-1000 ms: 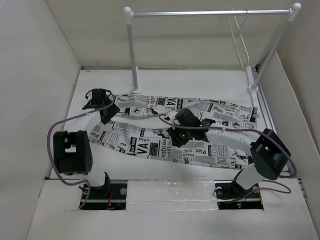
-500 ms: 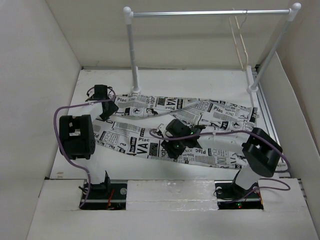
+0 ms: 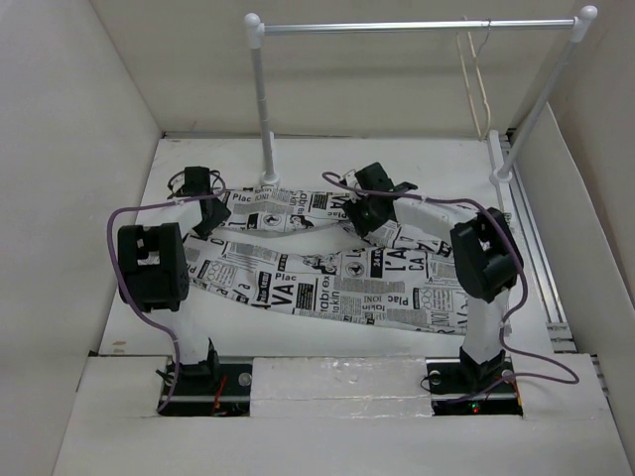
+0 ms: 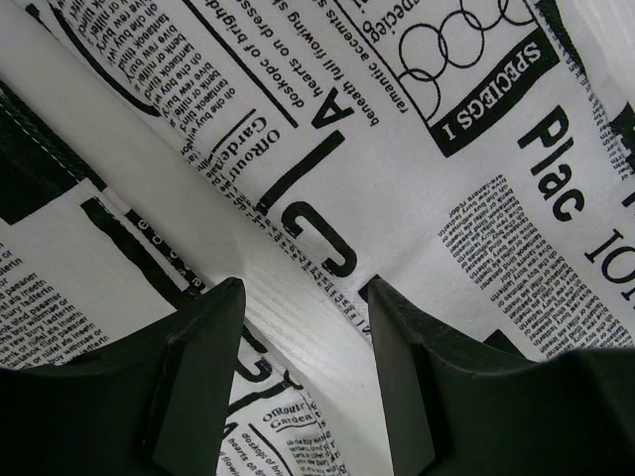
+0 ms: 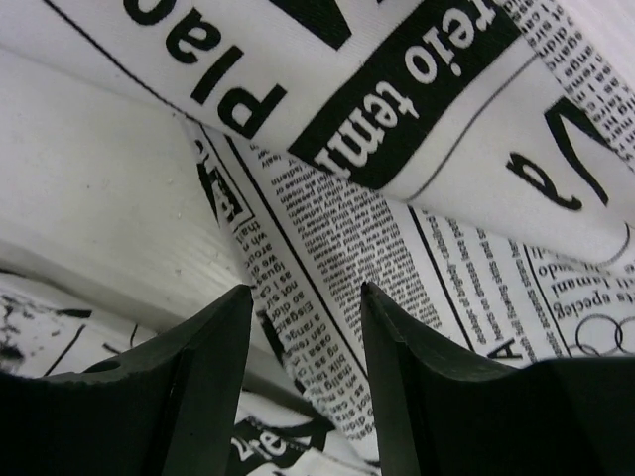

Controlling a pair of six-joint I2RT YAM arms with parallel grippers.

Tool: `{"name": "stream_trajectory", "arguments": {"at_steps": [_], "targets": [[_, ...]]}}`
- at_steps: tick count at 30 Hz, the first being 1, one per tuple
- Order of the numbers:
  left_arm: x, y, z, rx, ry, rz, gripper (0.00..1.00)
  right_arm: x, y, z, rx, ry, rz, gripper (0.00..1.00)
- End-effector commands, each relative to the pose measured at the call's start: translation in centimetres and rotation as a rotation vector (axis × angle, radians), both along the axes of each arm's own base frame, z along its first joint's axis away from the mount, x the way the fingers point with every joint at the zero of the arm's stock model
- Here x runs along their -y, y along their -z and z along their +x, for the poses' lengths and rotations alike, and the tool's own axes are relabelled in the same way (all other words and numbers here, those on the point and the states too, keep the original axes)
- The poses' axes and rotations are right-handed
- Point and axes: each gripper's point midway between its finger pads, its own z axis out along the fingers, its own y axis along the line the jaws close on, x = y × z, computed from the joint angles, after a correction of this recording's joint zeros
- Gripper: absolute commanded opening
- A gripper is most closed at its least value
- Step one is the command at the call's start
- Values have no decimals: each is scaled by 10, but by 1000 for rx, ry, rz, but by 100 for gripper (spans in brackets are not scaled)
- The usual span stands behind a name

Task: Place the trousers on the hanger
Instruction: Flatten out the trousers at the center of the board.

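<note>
The trousers (image 3: pixel 327 288), white with black newspaper print, lie flat across the table with both legs running left to right. The pale cream hanger (image 3: pixel 478 74) hangs by its wire hook at the right end of the rail, far from both grippers. My left gripper (image 3: pixel 205 216) is at the trousers' left end; in its wrist view it is open (image 4: pixel 303 302), its fingers astride the bare white table in the gap between the legs. My right gripper (image 3: pixel 369 213) is over the far leg near the middle; it is open (image 5: pixel 303 302), astride a folded cloth edge (image 5: pixel 317 288).
The clothes rail (image 3: pixel 417 27), a metal bar on two white posts, stands at the back of the table; its left post (image 3: pixel 264 119) rises just behind the trousers. White walls close in the left, back and right sides. Purple cables loop off both arms.
My right arm has swung from the near leg in the middle to the far leg near the rail. My left gripper has shifted only slightly at the trousers' left end.
</note>
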Motion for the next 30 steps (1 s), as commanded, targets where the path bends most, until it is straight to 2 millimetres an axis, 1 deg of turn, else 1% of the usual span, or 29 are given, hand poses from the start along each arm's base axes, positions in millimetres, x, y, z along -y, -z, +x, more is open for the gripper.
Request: {"name": "stream_trajectory", "arguments": {"at_steps": [1,3,4,5,6,7,8,9,10,11,13,14,15,16,18,19,20,21,22,24,25,30], "targets": [[-2,-11,10,32,4,11,49,-8,-17,18,39,-29,5,54],[-4,-9,11,26,6,21,49,-4,-3,11,18,-30,-8,53],[-5,-11,13,28,8,26,49,-6,1,5,9,-38,-11,53],[-5,-9,13,17,10,29,50,-3,6,1,2,-29,-17,53],[-7,-6,13,5,6,35,50,-6,8,-1,11,-25,-13,51],[-7,-9,17,12,5,34,50,-2,19,-12,-15,-24,-19,47],[-7,-7,16,4,3,36,50,-2,25,-16,-31,-24,-14,43],[-9,-8,18,4,-3,43,50,-1,30,-21,-53,-17,-10,33],[-10,-7,17,-5,-10,49,50,3,41,-27,-80,-8,-25,27],[-15,-6,16,-12,-27,51,50,8,44,-27,-83,7,-27,24],[-22,-1,14,-26,-47,40,50,11,49,-36,-101,10,-27,12],[-27,2,12,-31,-66,12,50,13,49,-37,-101,13,-29,8],[-34,10,4,-58,-91,-18,50,17,45,-43,-96,14,-30,0],[-41,9,3,-56,-110,-19,50,17,45,-43,-97,12,-27,0],[-52,15,-6,-68,-137,-29,50,20,40,-48,-93,4,-30,0],[-58,13,-7,-64,-151,-30,49,22,35,-54,-90,-2,-24,0],[-67,16,-13,-73,-171,-30,49,23,32,-56,-85,-15,-22,0],[-67,16,-15,-73,-170,-26,50,23,30,-59,-87,-25,-19,0],[-73,11,-15,-59,-183,-16,50,20,26,-65,-99,-47,3,0],[-76,7,-16,-52,-181,-1,51,19,23,-70,-110,-79,12,0],[-77,5,-15,-49,-184,7,51,17,22,-75,-122,-95,9,0],[-85,-12,-9,-23,-194,46,51,19,1,-77,-95,-122,8,0]]}}
